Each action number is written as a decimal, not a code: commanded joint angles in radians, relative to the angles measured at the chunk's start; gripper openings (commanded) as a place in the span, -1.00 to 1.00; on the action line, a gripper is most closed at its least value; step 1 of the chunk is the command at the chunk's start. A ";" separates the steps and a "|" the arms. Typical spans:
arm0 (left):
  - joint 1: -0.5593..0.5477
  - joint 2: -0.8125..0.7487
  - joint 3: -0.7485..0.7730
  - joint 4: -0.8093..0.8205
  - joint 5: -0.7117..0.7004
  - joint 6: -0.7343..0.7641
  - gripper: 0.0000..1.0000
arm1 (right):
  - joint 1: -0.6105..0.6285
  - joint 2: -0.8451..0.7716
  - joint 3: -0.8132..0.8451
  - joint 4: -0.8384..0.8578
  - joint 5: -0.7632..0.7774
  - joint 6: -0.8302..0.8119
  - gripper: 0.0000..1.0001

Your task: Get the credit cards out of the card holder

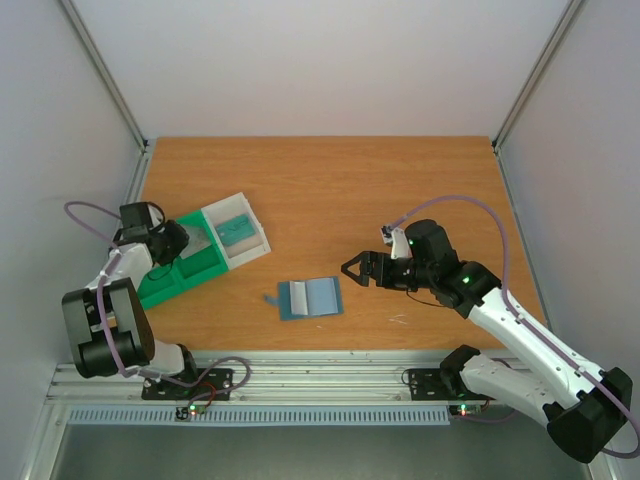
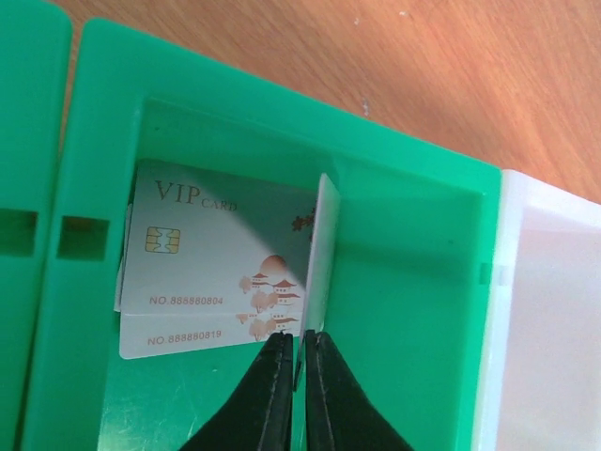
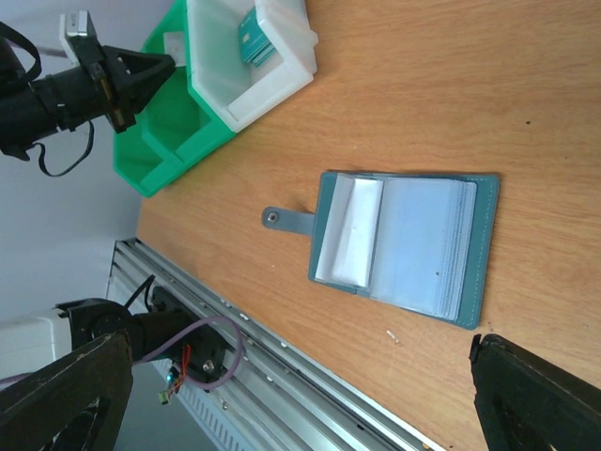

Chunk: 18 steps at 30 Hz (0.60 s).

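Nearest the arms, the card holder [image 1: 308, 297] lies opened flat on the table [image 1: 400, 190], about midway between the two bases, with its strap tab [image 3: 282, 218] pointing left. Its pale inner sleeves face up (whether any card sits in them I cannot tell).

Just right of it and a little farther, the right gripper [image 1: 352, 268] hangs above the wood with its jaws spread wide and nothing between them.

Farther and to the left stands the green tray [image 1: 170, 280]. The left gripper [image 2: 299, 355] reaches into one of its compartments, its jaws pinched almost together on an edge-on card [image 2: 322, 249], white and standing upright. Beside that card, two pale VIP cards [image 2: 216, 272] lie flat and overlapped on the compartment floor.

Farthest, touching the green tray's right side, the white tray [image 1: 250, 215] holds a teal card [image 1: 237, 232].
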<state>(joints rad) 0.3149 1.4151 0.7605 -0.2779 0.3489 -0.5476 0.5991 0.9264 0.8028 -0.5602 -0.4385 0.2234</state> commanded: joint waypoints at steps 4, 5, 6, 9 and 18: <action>0.007 0.037 -0.020 0.064 -0.018 0.000 -0.80 | 0.001 -0.004 0.007 -0.014 0.014 -0.030 0.97; 0.007 0.036 -0.020 0.060 -0.022 0.000 -0.76 | 0.000 -0.008 0.007 -0.021 0.024 -0.032 0.97; 0.007 0.033 -0.018 0.057 -0.027 0.001 -0.72 | 0.000 -0.010 0.010 -0.028 0.032 -0.034 0.97; 0.006 0.022 -0.010 0.042 -0.036 0.001 -0.62 | 0.000 -0.009 0.012 -0.036 0.036 -0.038 0.97; 0.007 -0.025 0.036 -0.068 -0.083 -0.007 -0.10 | 0.001 0.014 0.029 -0.040 0.026 -0.026 0.97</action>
<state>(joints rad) 0.3141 1.4281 0.7605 -0.2874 0.3237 -0.5556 0.5991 0.9302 0.8032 -0.5873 -0.4145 0.2043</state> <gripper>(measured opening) 0.386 0.986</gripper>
